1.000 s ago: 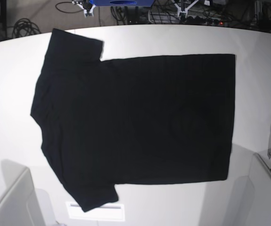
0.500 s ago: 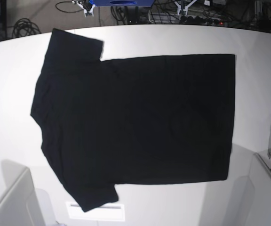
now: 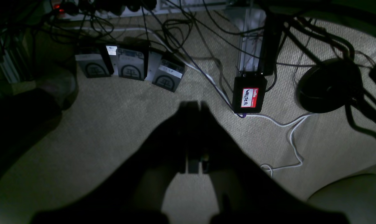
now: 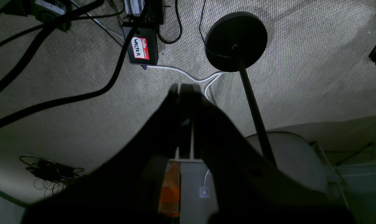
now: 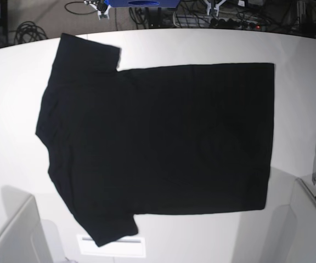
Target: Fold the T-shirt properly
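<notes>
- The large black short-sleeved cloth T-shirt (image 5: pixel 158 142) lies spread flat, plain side up, on the white table (image 5: pixel 15 109); its sleeves point to 11 and 7 o'clock, its hem to 3 o'clock.
- The left gripper (image 3: pixel 193 107) is pressed closed on nothing, over beige carpet (image 3: pixel 113 118).
- The right gripper (image 4: pixel 183 88) is likewise closed and empty, with a black round stand base (image 4: pixel 236 40) at its 1 o'clock.

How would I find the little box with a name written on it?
Look at the carpet floor under the right gripper. Left of the round black stand base sits a small black box. Only it wears a red and white hello sticker.
</notes>
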`<action>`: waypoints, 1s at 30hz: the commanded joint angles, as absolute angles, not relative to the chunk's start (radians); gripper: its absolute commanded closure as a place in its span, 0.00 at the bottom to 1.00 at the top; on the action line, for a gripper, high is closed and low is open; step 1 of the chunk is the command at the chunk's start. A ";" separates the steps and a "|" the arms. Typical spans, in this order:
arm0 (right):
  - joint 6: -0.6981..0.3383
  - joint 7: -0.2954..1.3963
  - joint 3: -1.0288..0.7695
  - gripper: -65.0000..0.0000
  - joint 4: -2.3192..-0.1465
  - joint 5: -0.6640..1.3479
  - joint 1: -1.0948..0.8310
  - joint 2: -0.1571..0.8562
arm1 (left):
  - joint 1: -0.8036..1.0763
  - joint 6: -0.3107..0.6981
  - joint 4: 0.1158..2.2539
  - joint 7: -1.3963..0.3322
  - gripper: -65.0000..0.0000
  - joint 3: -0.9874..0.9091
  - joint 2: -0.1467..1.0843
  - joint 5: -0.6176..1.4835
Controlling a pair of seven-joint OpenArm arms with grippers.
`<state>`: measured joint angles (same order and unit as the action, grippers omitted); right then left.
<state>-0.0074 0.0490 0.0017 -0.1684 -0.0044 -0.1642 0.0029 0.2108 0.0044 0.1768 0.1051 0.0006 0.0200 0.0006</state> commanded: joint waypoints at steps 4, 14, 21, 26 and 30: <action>-0.001 0.056 -0.042 1.00 -0.205 0.002 -0.208 0.018 | 0.255 0.008 0.188 0.108 1.00 0.002 0.067 0.004; -0.002 0.308 -0.283 1.00 -0.885 0.002 -0.556 0.022 | 0.633 0.010 0.676 0.110 1.00 -0.010 0.143 0.019; -0.002 0.432 -0.449 1.00 -1.287 0.002 -0.685 -0.041 | 0.928 0.008 1.130 0.108 1.00 -0.004 0.263 0.321; -0.002 0.541 -0.530 1.00 -1.555 0.002 -0.717 -0.050 | 1.081 0.004 1.351 0.113 1.00 -0.010 0.318 0.380; -0.002 0.613 -0.579 1.00 -1.776 0.002 -0.717 -0.056 | 1.156 0.004 1.506 0.116 1.00 -0.010 0.323 0.381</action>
